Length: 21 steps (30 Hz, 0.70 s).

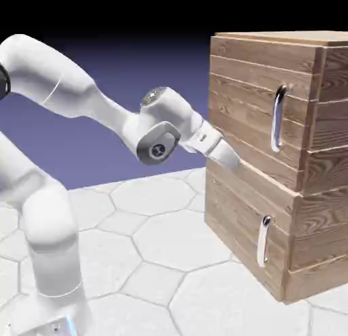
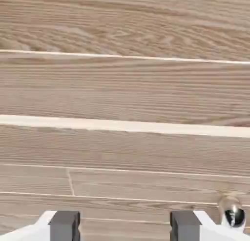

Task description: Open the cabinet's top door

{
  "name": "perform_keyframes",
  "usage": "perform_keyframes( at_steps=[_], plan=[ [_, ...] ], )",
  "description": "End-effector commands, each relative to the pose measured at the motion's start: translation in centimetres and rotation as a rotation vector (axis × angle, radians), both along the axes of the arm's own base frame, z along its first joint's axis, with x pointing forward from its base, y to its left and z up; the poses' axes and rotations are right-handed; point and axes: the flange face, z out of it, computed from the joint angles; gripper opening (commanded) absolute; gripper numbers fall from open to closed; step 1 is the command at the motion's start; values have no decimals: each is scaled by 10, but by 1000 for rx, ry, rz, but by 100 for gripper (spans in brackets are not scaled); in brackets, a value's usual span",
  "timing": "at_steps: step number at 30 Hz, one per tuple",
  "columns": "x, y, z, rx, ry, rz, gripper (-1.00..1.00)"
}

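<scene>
The cabinet of brown planks stands at the right of the exterior view. Its top door is shut flat, with a vertical silver handle near its right edge. My gripper is against the door's lower left part, well left of and below that handle. In the hand view wood planks fill the picture. The two grey fingertips stand apart at the bottom edge with nothing between them, so my gripper is open. A shiny silver handle end shows at the lower right; which handle it is I cannot tell.
The lower door carries its own silver handle. The white arm reaches across from the lower left. A pale hexagon-patterned table lies under the cabinet.
</scene>
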Motion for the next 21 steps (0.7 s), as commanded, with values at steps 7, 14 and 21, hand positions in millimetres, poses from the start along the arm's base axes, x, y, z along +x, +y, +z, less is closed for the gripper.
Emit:
perform_keyframes(
  at_steps=[7,14,21],
  plan=[
    [-4,11,38,-290,-94,264,0],
    [-13,15,70,-596,-187,490,0],
    [-23,11,94,-917,-269,678,0]
  ],
)
